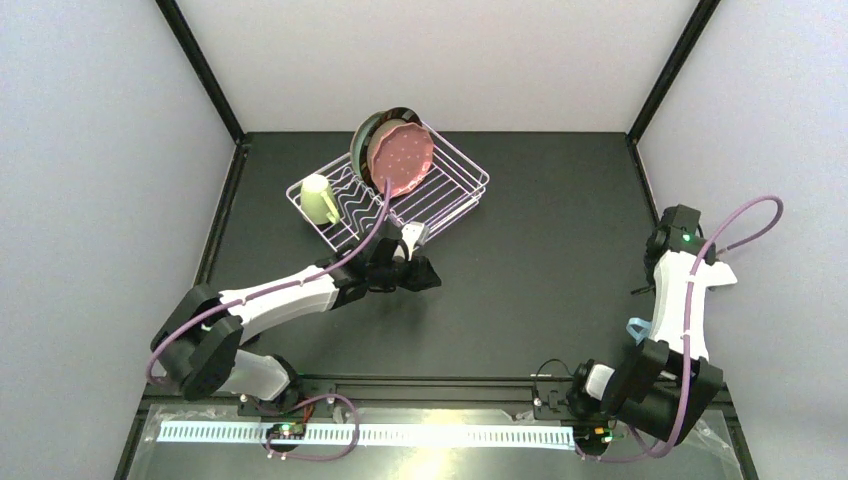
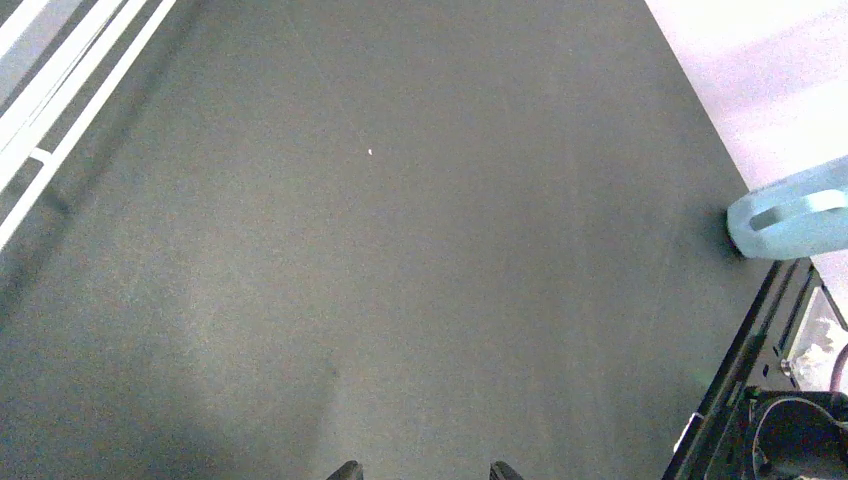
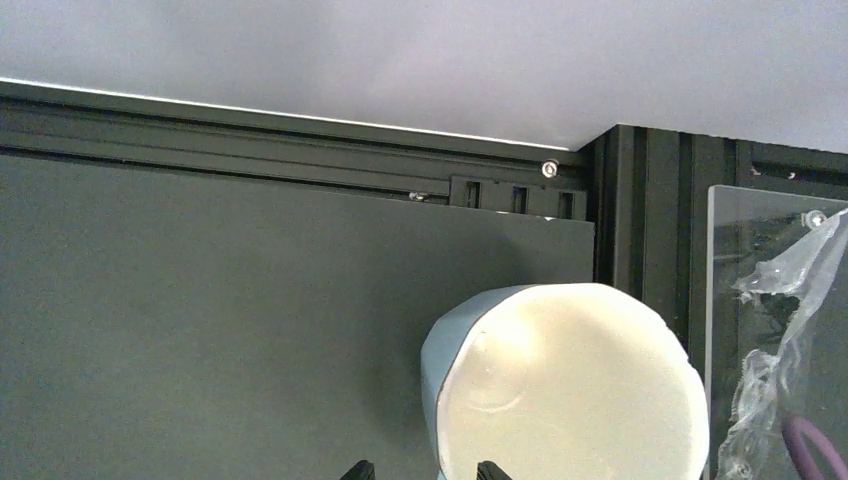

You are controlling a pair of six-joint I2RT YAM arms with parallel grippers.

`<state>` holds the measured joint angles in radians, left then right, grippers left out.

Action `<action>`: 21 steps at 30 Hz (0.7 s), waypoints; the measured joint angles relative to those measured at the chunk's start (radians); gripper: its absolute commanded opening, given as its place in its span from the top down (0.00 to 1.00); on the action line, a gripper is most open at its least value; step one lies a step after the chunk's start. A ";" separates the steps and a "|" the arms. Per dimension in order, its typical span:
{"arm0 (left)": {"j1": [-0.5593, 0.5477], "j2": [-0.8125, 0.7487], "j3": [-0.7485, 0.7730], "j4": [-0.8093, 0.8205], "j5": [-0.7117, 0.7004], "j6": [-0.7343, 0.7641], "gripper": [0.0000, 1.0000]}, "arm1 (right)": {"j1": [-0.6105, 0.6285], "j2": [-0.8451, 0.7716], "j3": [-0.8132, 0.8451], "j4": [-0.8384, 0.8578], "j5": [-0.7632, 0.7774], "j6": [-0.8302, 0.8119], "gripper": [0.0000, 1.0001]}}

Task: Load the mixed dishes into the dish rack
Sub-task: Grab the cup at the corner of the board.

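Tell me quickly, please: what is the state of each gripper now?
Left gripper: open, holding nothing.
Right gripper: open, at the edge of the blue mug, with no grip on it visible.

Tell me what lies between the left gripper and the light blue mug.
Only bare black tabletop, seen in the left wrist view, from the left gripper to the light blue mug.

Black-and-white arms [image 1: 280,295], looping purple cables [image 1: 745,215], small green lights [image 1: 687,238]
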<state>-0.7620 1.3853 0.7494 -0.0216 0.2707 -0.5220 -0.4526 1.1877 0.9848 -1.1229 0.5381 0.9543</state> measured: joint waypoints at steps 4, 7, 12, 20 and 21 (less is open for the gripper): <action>-0.001 -0.005 0.000 -0.005 0.000 0.001 0.29 | -0.006 0.010 -0.024 0.029 -0.015 -0.004 0.41; -0.002 -0.005 0.000 -0.010 0.000 0.006 0.29 | -0.016 0.015 -0.044 0.047 -0.025 -0.003 0.41; -0.002 -0.005 0.000 -0.016 0.000 0.011 0.29 | -0.029 0.035 -0.066 0.069 -0.033 -0.003 0.41; -0.002 -0.005 -0.001 -0.017 0.000 0.015 0.29 | -0.047 0.053 -0.104 0.118 -0.044 -0.004 0.41; -0.002 -0.005 -0.001 -0.018 0.000 0.015 0.29 | -0.050 0.060 -0.111 0.126 -0.045 -0.004 0.41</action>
<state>-0.7635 1.3800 0.7483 -0.0391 0.2707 -0.5068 -0.5022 1.2472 0.8734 -0.9966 0.4931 0.9504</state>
